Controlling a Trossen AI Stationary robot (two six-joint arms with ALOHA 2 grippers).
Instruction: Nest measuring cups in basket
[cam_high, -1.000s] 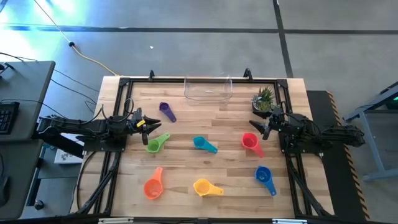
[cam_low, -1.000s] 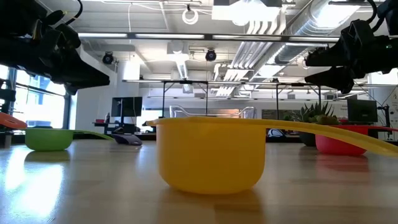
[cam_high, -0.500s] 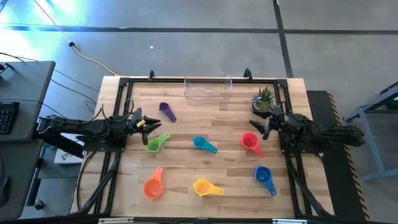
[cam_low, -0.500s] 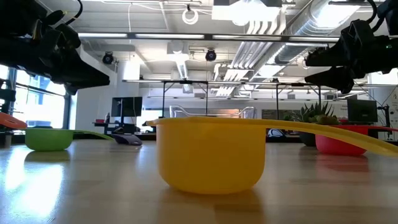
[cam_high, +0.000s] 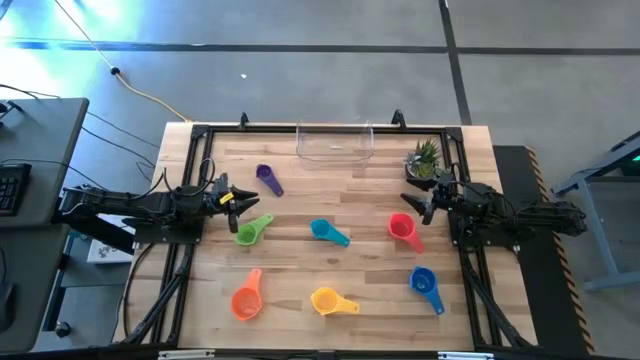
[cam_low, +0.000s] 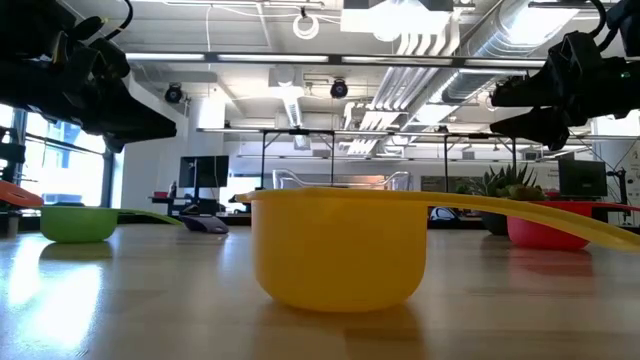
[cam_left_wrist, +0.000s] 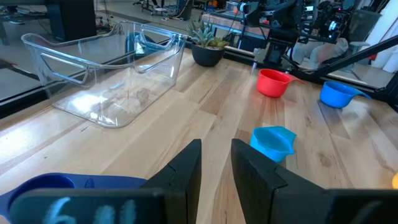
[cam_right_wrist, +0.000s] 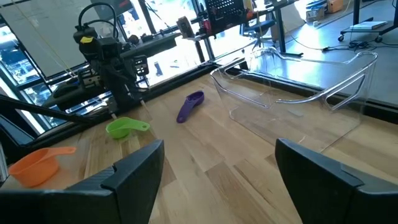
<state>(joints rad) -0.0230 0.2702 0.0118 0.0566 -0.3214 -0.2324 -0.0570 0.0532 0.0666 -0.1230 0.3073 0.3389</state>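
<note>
Seven measuring cups lie apart on the wooden table, each resting on its bowl: purple (cam_high: 267, 179), green (cam_high: 248, 231), teal (cam_high: 326, 232), red (cam_high: 402, 229), blue (cam_high: 424, 284), yellow (cam_high: 328, 300) and orange (cam_high: 245, 299). The clear basket (cam_high: 335, 143) stands at the far edge, with nothing in it. My left gripper (cam_high: 236, 198) hovers between the purple and green cups, its fingers (cam_left_wrist: 191, 163) a narrow gap apart. My right gripper (cam_high: 414, 200) hovers beside the red cup, open wide (cam_right_wrist: 219, 149). Neither gripper touches anything.
A small potted plant (cam_high: 424, 160) stands at the far right, just behind my right gripper and right of the basket. A black frame (cam_high: 200, 130) edges the table. Bare wood lies between the cups and in front of the basket (cam_left_wrist: 106, 81).
</note>
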